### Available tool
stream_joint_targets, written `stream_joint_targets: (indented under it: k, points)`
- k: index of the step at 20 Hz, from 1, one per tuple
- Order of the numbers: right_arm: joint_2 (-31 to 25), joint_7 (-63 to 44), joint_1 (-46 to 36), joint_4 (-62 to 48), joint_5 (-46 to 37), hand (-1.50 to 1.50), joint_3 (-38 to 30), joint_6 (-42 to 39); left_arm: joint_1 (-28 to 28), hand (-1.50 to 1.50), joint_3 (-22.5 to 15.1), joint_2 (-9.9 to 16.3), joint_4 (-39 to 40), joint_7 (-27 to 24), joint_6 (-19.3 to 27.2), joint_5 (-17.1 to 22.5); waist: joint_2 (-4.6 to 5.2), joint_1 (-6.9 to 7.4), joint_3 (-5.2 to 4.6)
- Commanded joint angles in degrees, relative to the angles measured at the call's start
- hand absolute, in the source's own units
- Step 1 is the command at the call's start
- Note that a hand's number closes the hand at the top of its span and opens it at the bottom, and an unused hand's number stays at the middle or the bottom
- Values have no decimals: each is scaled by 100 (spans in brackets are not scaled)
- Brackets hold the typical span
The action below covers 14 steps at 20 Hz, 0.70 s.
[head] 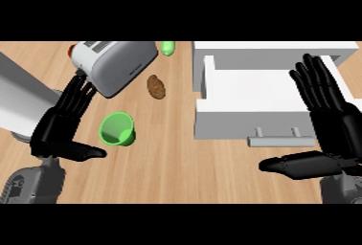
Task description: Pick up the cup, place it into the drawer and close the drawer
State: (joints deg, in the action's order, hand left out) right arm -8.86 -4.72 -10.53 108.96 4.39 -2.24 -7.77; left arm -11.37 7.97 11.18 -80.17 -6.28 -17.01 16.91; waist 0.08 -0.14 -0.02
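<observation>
Two black hands frame the wooden table (176, 162), and neither holds anything. At the left of the frame the left hand (60, 129) has its fingers straight, pointing toward the upper part of the picture, with the thumb stuck out to the right; the fingertips overlap the lower edge of a silver toaster (113, 64) in the upper left, though whether they touch it cannot be told. Just right of that hand's thumb stands the green cup (117, 129), upright with its open mouth facing up, resting on the table and free of any grasp. It sits nearest the left hand, so that hand looks the likelier one to take it. Above and right of the cup is a small brown oval object (155, 87), and at the top edge a small green item (167, 48), both apart from the cup. Right of centre, the white drawer (247, 122) is pulled out with its hollow showing and its grey handle (279, 140) at the near face, ready to receive the cup. At the far right the right hand (329, 124) is also spread open, fingers upward beside the drawer, thumb pointing left below the handle.
</observation>
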Motion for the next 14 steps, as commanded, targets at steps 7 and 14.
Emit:
stream_joint_targets:
  k: [7,14]
  points:
    - [-74,-440,-378,152,-2,-150,-140,54,-358,-150,175,154,2181,-1324,-29,-809,-3,-10,-1]
    - [-84,-179,-499,-216,126,-150,-308,-72,-1100,-150,402,389,4572,-2843,-284,-1233,10,-41,-4]
